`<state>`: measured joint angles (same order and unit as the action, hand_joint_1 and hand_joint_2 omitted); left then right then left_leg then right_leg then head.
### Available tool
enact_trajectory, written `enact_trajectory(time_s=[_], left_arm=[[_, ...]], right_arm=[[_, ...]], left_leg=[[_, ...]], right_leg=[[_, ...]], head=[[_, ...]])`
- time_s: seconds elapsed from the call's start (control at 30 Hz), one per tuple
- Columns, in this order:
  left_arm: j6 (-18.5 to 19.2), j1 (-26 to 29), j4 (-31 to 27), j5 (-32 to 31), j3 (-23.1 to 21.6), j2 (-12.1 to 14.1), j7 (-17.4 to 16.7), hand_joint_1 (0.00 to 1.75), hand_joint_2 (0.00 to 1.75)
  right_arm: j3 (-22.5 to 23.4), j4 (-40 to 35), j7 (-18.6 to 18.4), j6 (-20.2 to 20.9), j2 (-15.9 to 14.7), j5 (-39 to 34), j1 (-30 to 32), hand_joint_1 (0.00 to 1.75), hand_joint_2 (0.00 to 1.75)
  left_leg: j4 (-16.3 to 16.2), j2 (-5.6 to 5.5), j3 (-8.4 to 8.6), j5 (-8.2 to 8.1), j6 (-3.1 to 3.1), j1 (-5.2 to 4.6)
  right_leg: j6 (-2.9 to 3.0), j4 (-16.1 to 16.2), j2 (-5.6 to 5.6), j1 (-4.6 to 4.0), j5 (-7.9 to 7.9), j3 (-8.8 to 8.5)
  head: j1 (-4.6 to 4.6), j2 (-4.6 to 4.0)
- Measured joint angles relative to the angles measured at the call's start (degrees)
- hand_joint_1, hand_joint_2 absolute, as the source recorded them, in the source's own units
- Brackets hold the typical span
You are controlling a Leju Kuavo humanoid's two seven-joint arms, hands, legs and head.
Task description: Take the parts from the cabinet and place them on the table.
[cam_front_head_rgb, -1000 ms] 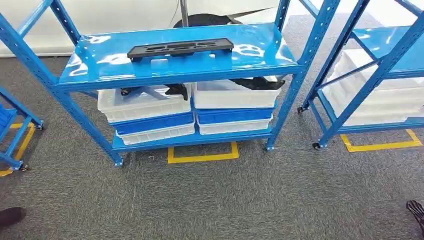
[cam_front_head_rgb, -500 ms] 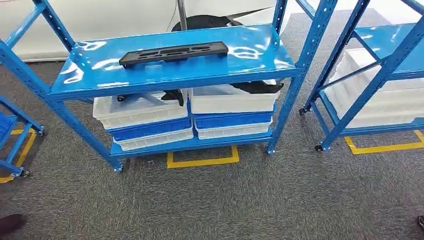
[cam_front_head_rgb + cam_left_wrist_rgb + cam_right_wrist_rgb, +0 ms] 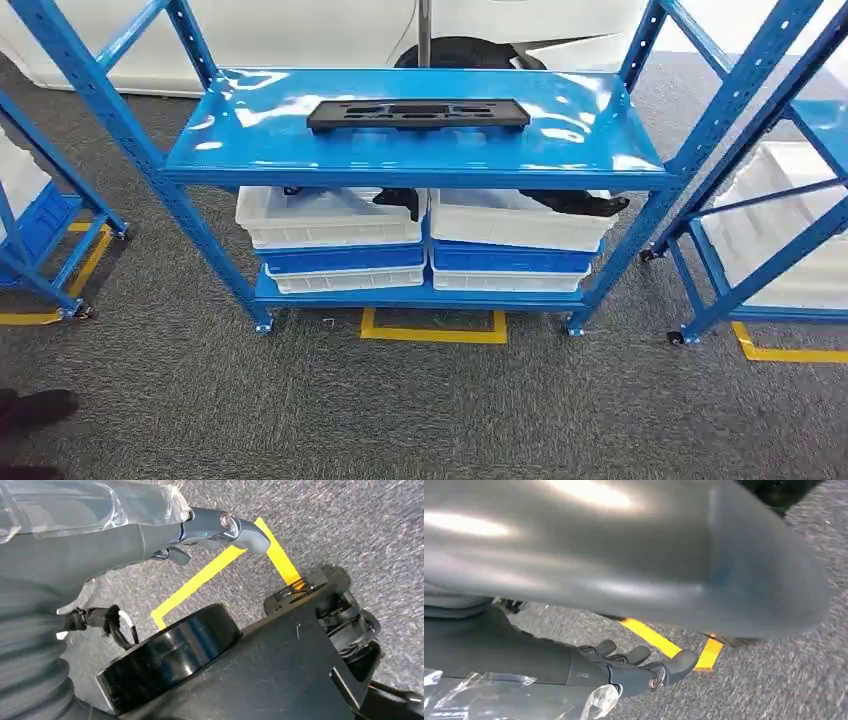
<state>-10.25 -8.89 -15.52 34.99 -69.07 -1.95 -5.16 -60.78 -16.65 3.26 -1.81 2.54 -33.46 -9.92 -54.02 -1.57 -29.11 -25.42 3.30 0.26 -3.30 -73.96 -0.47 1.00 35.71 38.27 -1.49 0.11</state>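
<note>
A long flat black part [image 3: 418, 114] with cut-outs lies across the top shelf of the blue cabinet [image 3: 590, 150] straight ahead. Under that shelf, white bins [image 3: 330, 218] stacked on blue ones hold more black parts [image 3: 582, 203], partly hidden by the shelf. My left hand [image 3: 210, 530] hangs beside my body above the carpet, fingers loosely apart and holding nothing. My right hand [image 3: 634, 667] also hangs low over the carpet, fingers apart and empty. Both are far from the cabinet.
Yellow floor tape [image 3: 433, 330] marks a box on the grey carpet in front of the cabinet. Another blue rack with white bins [image 3: 775, 235] stands to the right, and one more [image 3: 40, 215] to the left. A dark shoe [image 3: 35, 408] sits at the lower left.
The whole picture has shifted: my view has swung so the cabinet now sits centred and squarer ahead. The black part has stayed put on its shelf.
</note>
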Motion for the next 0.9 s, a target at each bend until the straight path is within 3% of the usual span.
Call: enact_trajectory(time_s=[0.03,0.07,0.13,0.17,0.2,0.3,0.33,0.37,0.4,0.47,0.5,0.53,0.6,0.63,0.67,0.7,0.77,0.8,0.83,0.87,0.9], left_arm=[[0.00,0.02,0.00,-0.07,-0.04,0.00,0.00,0.00,1.75],[0.00,0.04,0.00,-0.11,-0.11,0.00,0.00,0.00,1.75],[0.00,0.01,0.00,-0.17,-0.28,0.00,0.00,0.00,1.75],[0.00,0.05,0.00,-0.17,-0.39,0.00,0.00,0.00,1.75],[-0.02,0.06,0.00,-0.17,-0.39,0.00,0.00,0.00,1.75],[-0.15,0.13,0.00,-0.15,-0.41,0.00,0.00,0.00,1.75],[-0.26,0.13,0.02,-0.13,-0.41,0.13,0.00,0.00,1.75],[-0.33,0.15,0.02,-0.13,-0.44,0.13,0.00,0.00,1.75],[-0.33,0.07,0.02,-0.06,-0.42,0.13,0.02,0.00,1.75],[-0.31,-0.63,0.00,0.04,-0.42,0.15,0.11,0.00,1.75],[-0.31,-0.89,0.00,0.15,-0.42,0.13,0.11,0.00,1.75],[-0.31,-0.98,0.00,0.20,-0.42,0.13,0.11,0.00,1.75],[-0.33,-0.78,0.00,0.29,-0.42,0.13,0.05,0.00,1.75],[-0.37,-0.52,0.02,0.39,-0.44,0.13,0.00,0.00,1.75],[-0.42,-0.11,0.02,0.64,-0.44,0.15,0.00,0.00,1.75],[-0.48,-0.03,0.07,0.83,-0.42,0.24,0.04,0.00,1.75],[-0.48,-0.02,0.07,0.94,-0.42,0.22,0.20,0.00,1.75],[-0.48,0.01,0.07,0.98,-0.42,0.22,0.20,0.00,1.75],[-0.48,0.07,0.07,1.01,-0.41,0.20,0.24,0.00,1.75],[-0.48,0.19,0.07,0.97,-0.39,0.13,0.26,0.00,1.75],[-0.48,0.23,0.07,0.96,-0.41,0.13,0.26,0.00,1.75]], right_arm=[[-0.04,0.00,0.04,0.04,0.00,0.09,0.07,0.00,0.00],[-0.11,0.02,0.09,0.11,-0.02,0.35,0.08,0.00,0.00],[-0.24,0.00,0.15,0.24,-0.04,0.44,0.06,0.00,0.00],[-0.35,0.02,0.15,0.24,-0.07,0.42,0.05,0.00,0.00],[-0.44,0.00,0.13,0.24,-0.09,0.35,-0.26,0.00,0.00],[-0.50,0.00,-0.11,0.26,0.07,0.00,-0.56,0.00,0.00],[-0.52,-0.04,-0.17,0.20,0.26,-0.13,-0.64,0.00,0.00],[-0.52,-0.02,-0.31,0.00,0.20,-0.22,-0.57,0.00,0.00],[-0.52,-0.02,-0.33,0.00,0.20,-0.39,-0.48,0.00,0.00],[-0.52,-0.02,-0.46,-0.02,0.24,-0.61,-0.27,0.00,0.00],[-0.52,-0.02,-0.52,-0.07,0.22,-0.61,-0.16,0.00,0.00],[-0.52,-0.02,-0.59,-0.22,0.24,-0.63,-0.07,0.00,0.00],[-0.52,-0.02,-0.66,-0.50,0.24,-0.74,0.02,0.00,0.00],[-0.52,-0.02,-0.66,-0.81,0.24,-0.87,0.01,0.00,0.00],[-0.52,-0.02,-0.66,-0.90,0.26,-1.01,0.07,0.00,0.00],[-0.52,-0.02,-0.64,-1.05,0.35,-1.27,0.03,0.00,0.00],[-0.52,-0.02,-0.61,-1.40,0.28,-1.35,0.06,0.00,0.00],[-0.52,-0.02,-0.61,-1.46,0.28,-1.44,0.06,0.00,0.00],[-0.52,-0.02,-0.57,-1.62,0.31,-1.49,-0.07,0.00,0.00],[-0.52,-0.02,-0.48,-1.79,0.31,-1.49,-0.08,0.00,0.00],[-0.52,-0.02,-0.42,-2.05,0.33,-1.53,-0.10,0.00,0.00]], left_leg=[[0.00,-0.69,0.31,-0.22,-0.05,0.02],[0.00,-1.60,0.81,-0.52,-0.19,0.04],[0.02,-2.73,1.77,-1.13,-0.56,0.08],[0.05,-3.04,1.63,-1.43,-0.75,0.12],[-0.02,-3.47,1.82,-2.18,-1.31,-0.50],[0.64,-3.57,2.05,-2.49,-2.29,0.11],[0.29,-3.26,2.34,-2.85,-2.60,0.14],[-1.55,-1.33,1.76,-3.60,-2.98,0.08],[-5.47,-0.20,-0.28,-5.57,-3.33,0.16],[-15.68,0.42,-5.97,-9.49,-3.88,0.27],[-18.86,0.44,-7.92,-9.95,-4.00,0.26],[-19.25,0.45,-8.50,-9.03,-4.06,0.27],[-12.02,0.60,-5.72,-3.52,-3.75,0.27],[-6.58,0.71,-3.57,-0.32,-3.37,0.17],[-1.71,1.16,-2.08,1.71,-2.67,-0.08],[-0.99,1.48,-1.47,0.58,-2.00,-0.73],[0.08,1.34,-1.46,0.06,-1.43,-0.81],[0.33,1.19,-1.05,-0.21,-0.86,-0.66],[0.66,0.95,0.34,-0.05,-0.68,-0.35],[1.11,0.96,1.22,-0.06,-0.47,-0.18],[1.21,1.04,1.72,-0.28,-0.14,-0.03]], right_leg=[[0.04,0.46,0.01,0.02,-1.43,0.62],[0.20,3.93,0.13,0.01,-4.56,-0.18],[0.77,14.37,1.40,0.01,-10.95,-4.02],[1.10,18.26,3.01,0.00,-12.13,-5.30],[1.35,18.44,2.48,-0.43,-11.60,-5.57],[2.29,18.37,2.39,-0.74,-11.35,-5.59],[2.73,18.79,2.04,-0.16,-11.60,-5.82],[3.10,18.86,1.88,-0.18,-11.37,-6.21],[3.49,18.85,1.62,-0.18,-11.10,-6.42],[3.61,18.82,0.97,-0.22,-10.40,-6.93],[3.58,18.82,0.68,-0.23,-10.04,-7.29],[3.55,18.83,0.52,-0.22,-9.60,-7.79],[3.33,18.86,0.48,-0.21,-8.58,-9.27],[3.19,18.88,0.48,-0.22,-8.06,-10.06],[2.97,19.04,0.46,-0.21,-7.56,-10.52],[2.45,18.99,0.39,-0.55,-7.17,-10.86],[1.86,19.29,0.32,-0.38,-7.35,-11.37],[1.41,19.11,0.25,-0.41,-7.71,-11.43],[1.19,18.92,0.23,-0.43,-7.42,-11.71],[1.07,17.45,0.30,-0.27,-6.66,-11.44],[0.92,14.25,0.42,-0.36,-5.56,-9.59]], head=[[-0.04,0.00],[-0.09,0.00],[-0.22,0.00],[-0.39,0.00],[-0.44,0.00],[-0.39,0.00],[-0.39,0.00],[-0.22,-0.02],[0.15,0.00],[0.13,0.00],[0.15,0.00],[0.15,0.00],[0.15,0.00],[0.15,0.00],[0.13,0.00],[0.04,-0.02],[0.13,-0.02],[0.13,0.00],[0.11,0.00],[0.03,-0.02],[-0.04,-0.02]])
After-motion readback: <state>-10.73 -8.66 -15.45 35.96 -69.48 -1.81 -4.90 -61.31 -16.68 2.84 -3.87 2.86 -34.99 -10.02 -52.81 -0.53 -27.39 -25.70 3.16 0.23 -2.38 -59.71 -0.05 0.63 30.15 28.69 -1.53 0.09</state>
